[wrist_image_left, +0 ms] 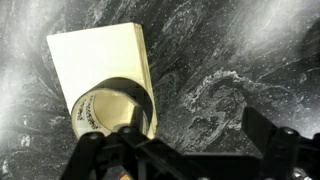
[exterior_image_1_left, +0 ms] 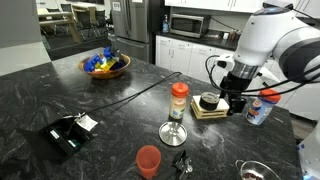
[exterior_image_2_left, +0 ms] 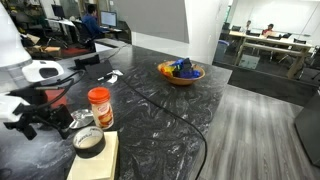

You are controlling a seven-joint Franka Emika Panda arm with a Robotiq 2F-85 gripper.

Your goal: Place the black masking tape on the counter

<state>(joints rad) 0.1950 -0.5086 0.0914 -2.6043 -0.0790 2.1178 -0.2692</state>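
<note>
The black masking tape (exterior_image_1_left: 208, 101) is a squat ring with a pale centre. It lies flat on a tan square block (exterior_image_1_left: 212, 114) on the dark marbled counter (exterior_image_1_left: 110, 115). It also shows in an exterior view (exterior_image_2_left: 88, 141) and in the wrist view (wrist_image_left: 112, 108). My gripper (exterior_image_1_left: 236, 102) is open and empty, low beside the tape. In the wrist view the gripper (wrist_image_left: 195, 140) has bare counter (wrist_image_left: 220, 60) between its fingers. Its left finger overlaps the tape's rim. Whether it touches the tape I cannot tell.
A spice jar (exterior_image_1_left: 179, 97) with an orange lid stands next to the block, with a metal lid (exterior_image_1_left: 173, 131) and an orange cup (exterior_image_1_left: 148, 160) in front. A flat black device with a white tag (exterior_image_1_left: 68, 133), a bowl (exterior_image_1_left: 105, 66), a black cable (exterior_image_1_left: 130, 92) and a cup (exterior_image_1_left: 260, 108) are also there.
</note>
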